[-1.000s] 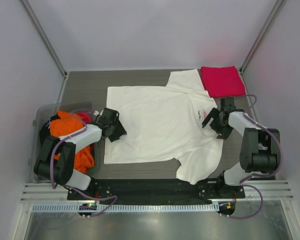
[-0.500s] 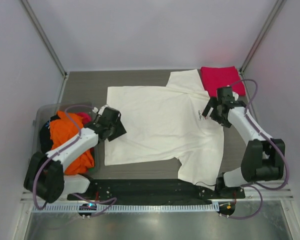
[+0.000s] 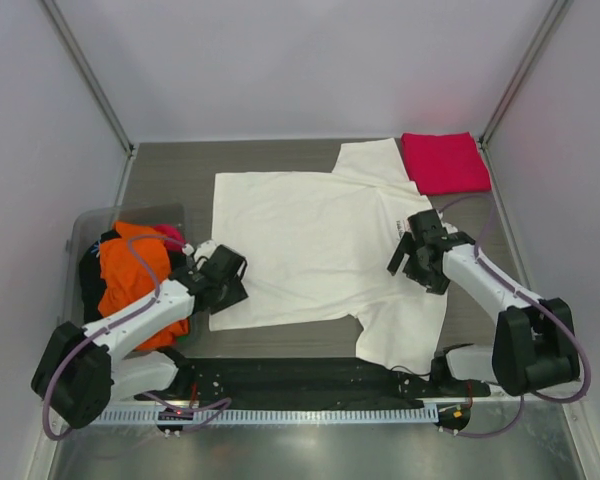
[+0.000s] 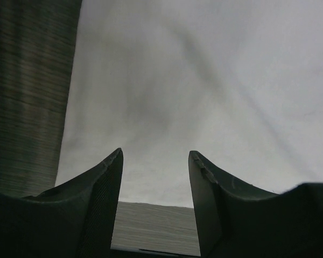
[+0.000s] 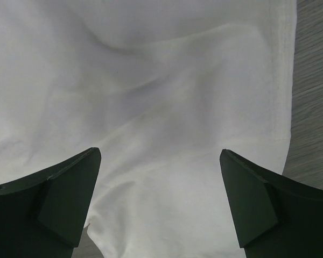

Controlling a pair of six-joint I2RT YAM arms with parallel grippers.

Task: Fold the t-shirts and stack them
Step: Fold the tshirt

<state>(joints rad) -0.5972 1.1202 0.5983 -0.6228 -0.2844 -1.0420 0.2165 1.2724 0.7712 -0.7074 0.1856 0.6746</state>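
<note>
Table [image 3: 170,172] with pink tee [image 3: 445,163], overhead only

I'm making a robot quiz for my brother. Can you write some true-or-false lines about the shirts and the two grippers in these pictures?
1. The white cloth t-shirt lies spread out on the grey table. True.
2. The pink-red cloth shirt is crumpled inside the clear plastic bin. False: it lies folded at the table's far right corner. The bin holds an orange cloth shirt.
3. The left gripper is open at the white shirt's near left edge. True.
4. The right gripper is shut on the white shirt. False: its fingers stand wide apart over the cloth.
</note>
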